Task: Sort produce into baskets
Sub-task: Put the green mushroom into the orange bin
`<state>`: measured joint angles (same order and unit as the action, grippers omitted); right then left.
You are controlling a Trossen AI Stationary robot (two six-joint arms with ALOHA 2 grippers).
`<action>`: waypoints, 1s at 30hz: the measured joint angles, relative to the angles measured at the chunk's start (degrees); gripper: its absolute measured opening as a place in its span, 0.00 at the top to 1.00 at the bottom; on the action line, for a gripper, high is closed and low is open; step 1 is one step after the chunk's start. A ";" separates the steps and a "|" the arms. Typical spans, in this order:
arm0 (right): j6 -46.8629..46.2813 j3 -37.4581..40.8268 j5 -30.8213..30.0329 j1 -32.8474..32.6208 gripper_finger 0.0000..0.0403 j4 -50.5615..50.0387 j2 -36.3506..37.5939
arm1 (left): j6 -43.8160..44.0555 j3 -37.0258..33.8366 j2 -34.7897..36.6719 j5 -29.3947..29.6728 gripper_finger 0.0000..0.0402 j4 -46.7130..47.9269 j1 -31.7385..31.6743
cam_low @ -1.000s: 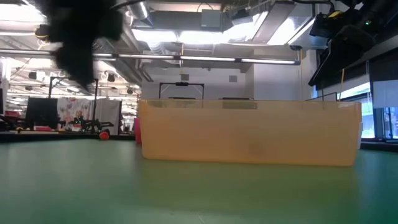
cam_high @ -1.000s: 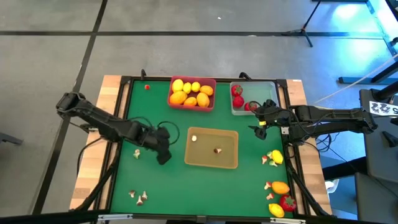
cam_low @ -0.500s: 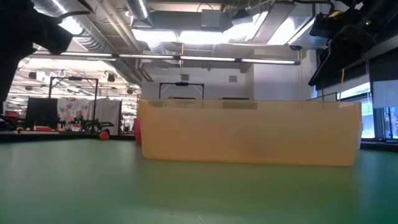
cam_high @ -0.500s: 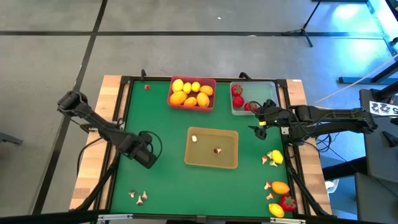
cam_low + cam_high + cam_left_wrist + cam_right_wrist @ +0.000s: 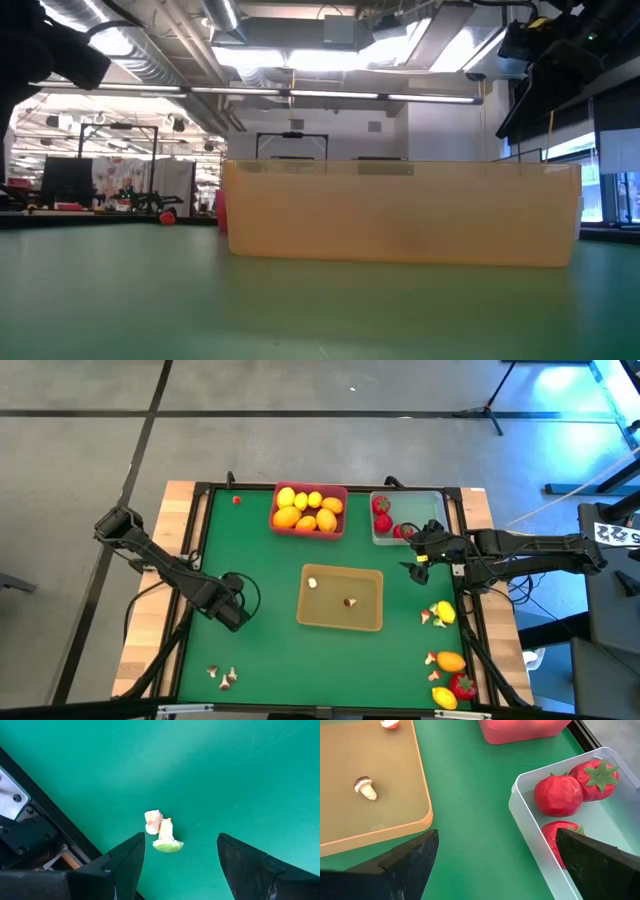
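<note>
While its fingers (image 5: 125,865) stand apart and empty, the left hand (image 5: 232,614) hangs low over the green worktop (image 5: 270,650), above a small mushroom (image 5: 164,836) lying beside a pale bit. Nearer the front edge lie more mushroom pieces (image 5: 222,676). Farther right, the tan basket (image 5: 341,599) holds two mushrooms. Beyond it, the right hand (image 5: 421,555) is spread wide, empty, beside the clear basket (image 5: 530,815) of red fruits. At the back, the pink basket (image 5: 309,510) holds lemons.
</note>
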<state>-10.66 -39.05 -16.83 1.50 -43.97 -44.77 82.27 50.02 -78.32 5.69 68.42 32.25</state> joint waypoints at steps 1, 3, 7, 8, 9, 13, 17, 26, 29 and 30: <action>0.00 0.00 0.00 0.01 0.01 -0.02 -0.01 | -0.19 -0.02 0.00 0.02 0.40 0.00 -0.02; 0.00 0.00 -0.01 0.00 0.01 -0.02 0.02 | -0.55 -0.61 0.04 0.04 0.40 -0.27 -0.02; 0.00 0.00 -0.01 0.00 0.01 -0.02 0.02 | -0.59 -4.57 0.04 -1.92 0.40 -2.38 -0.02; 0.00 0.00 -0.01 0.00 0.01 -0.02 0.01 | -0.80 -5.72 0.04 -2.67 0.40 -3.88 -0.02; 0.00 0.00 -0.01 0.00 0.01 -0.02 -0.01 | -1.17 -6.77 0.04 -3.39 0.40 -5.65 -0.02; 0.00 0.00 -0.19 0.01 0.01 -0.01 0.00 | -1.65 -9.91 0.05 -5.04 0.40 -10.72 -0.04; 0.04 0.00 -1.60 0.02 0.01 0.13 -0.01 | -1.52 -12.37 0.07 -5.01 0.40 -10.27 -0.04; 0.02 0.00 -1.56 0.00 0.01 0.22 0.00 | -5.65 -16.43 0.37 -2.95 0.41 -14.84 -0.04; 0.02 0.00 -1.56 0.00 0.01 0.20 0.02 | -6.53 -16.60 0.28 -2.90 0.46 -15.42 -0.04; 0.02 0.00 -1.56 0.02 0.01 0.20 0.02 | -6.78 -16.62 0.28 -2.89 0.49 -15.66 -0.05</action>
<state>-10.63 -39.05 -18.39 1.51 -43.77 -44.75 75.49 33.40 -78.04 2.81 52.76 32.20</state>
